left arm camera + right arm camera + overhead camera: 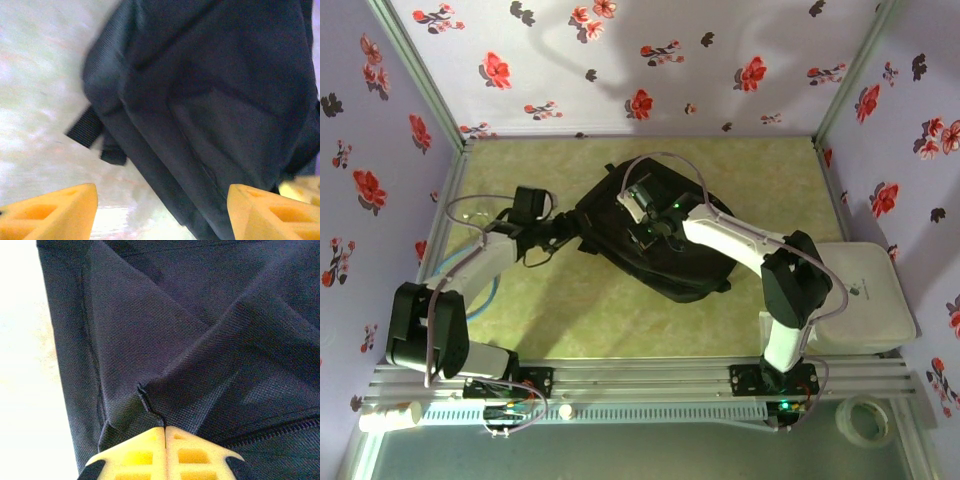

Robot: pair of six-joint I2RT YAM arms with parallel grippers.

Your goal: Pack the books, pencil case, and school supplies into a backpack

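1. The backpack lies flat in the middle of the tabletop. Its long axis runs from upper left to lower right in the top view.
2. The right gripper sits on the backpack's upper part, with its fingers pressed together. A raised fold of black fabric runs straight into the tips and creases fan out from them, so it appears to be pinching the cloth. I judge the aim is to lift the fabric or work an opening. A zip runs at the lower right of the right wrist view, just beside the pinch.
3. The left gripper is spread wide and holds nothing. In the left wrist view the backpack fills the upper right, so the bag lies ahead and to the right of the gripper. The gripper is near the bag's left edge but apart from it.
4. The right arm is the nearer one, since it is already on the bag. The left gripper would need to close in toward the rim to help.
5. A black strap sticks out from the bag's side onto the tabletop, between the left gripper and the bag, and it could snag.
6. A white box sits at the right edge of the top view and a tape roll at the lower right, both well apart from the bag.
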